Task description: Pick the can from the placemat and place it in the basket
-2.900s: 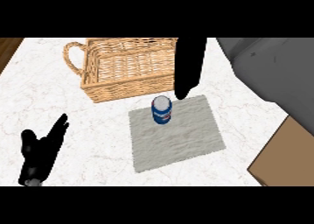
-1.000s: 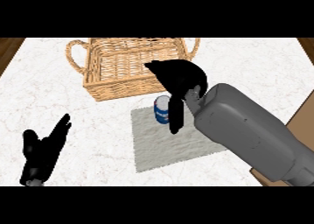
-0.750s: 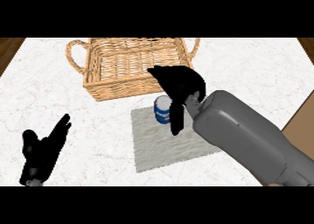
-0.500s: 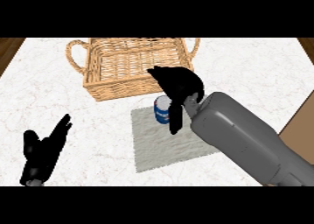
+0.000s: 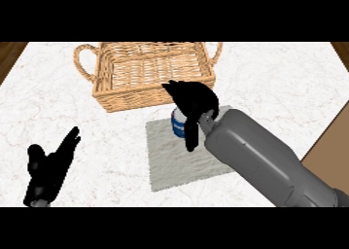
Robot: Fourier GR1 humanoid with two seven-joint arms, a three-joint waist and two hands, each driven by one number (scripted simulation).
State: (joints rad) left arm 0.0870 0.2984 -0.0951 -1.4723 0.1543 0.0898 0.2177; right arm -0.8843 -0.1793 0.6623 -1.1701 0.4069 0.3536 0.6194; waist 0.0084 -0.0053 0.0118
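Can: a blue and white can stood upright on the far part of the placemat, close to its edge nearest the basket; about the left half of it showed, the rest was hidden behind the right hand.

Placemat: a pale grey cloth lay flat on the counter, just in front of the basket, its right side covered by the grey forearm.

Basket: a woven wicker basket with a handle at each end sat at the far side of the counter, open side up, its inside bare of the can.

Right hand: the black hand hung over the can from the right, palm bent down above the can's top and the fingers reaching out past the can towards the basket, the thumb dropping on its near right side. It was still open beside the can, the fingers not yet curled round it.

Right forearm: the grey forearm ran from the lower right corner up to the hand, crossing the placemat.

Left hand: it rested open at the lower left over bare counter, fingers straight and pointing away, well apart from placemat and basket.

Counter: white marbled top; a brown board showed at the right edge.
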